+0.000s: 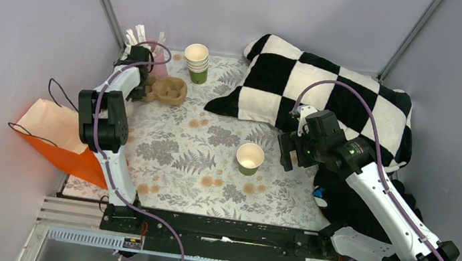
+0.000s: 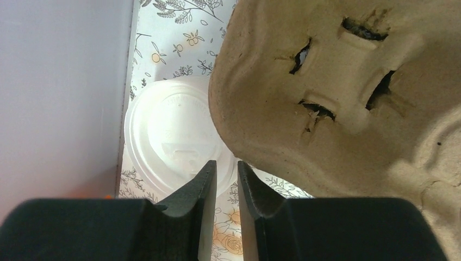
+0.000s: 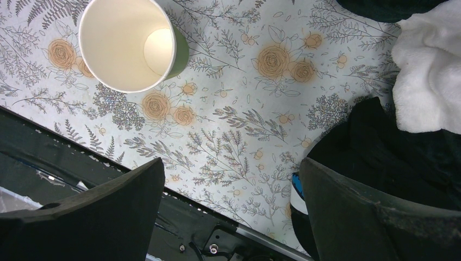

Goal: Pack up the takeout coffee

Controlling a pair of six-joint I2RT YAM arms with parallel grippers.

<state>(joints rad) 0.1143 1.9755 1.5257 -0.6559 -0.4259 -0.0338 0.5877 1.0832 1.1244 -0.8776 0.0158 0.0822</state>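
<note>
Left pincer (image 2: 225,163) nearly pressed together at pulp carrier (image 2: 261,81) edge, we cannot tell any grip, right pincer (image 3: 231,166) spread wide near lidless green cup (image 3: 128,43)

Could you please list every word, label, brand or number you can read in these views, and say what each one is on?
No text can be read in any view.
White plastic lid: faint raised marks, perhaps lettering, too faint to read.
Stacked cups, lidless green cup, orange paper bag, cardboard cup carrier: no print visible.
</note>
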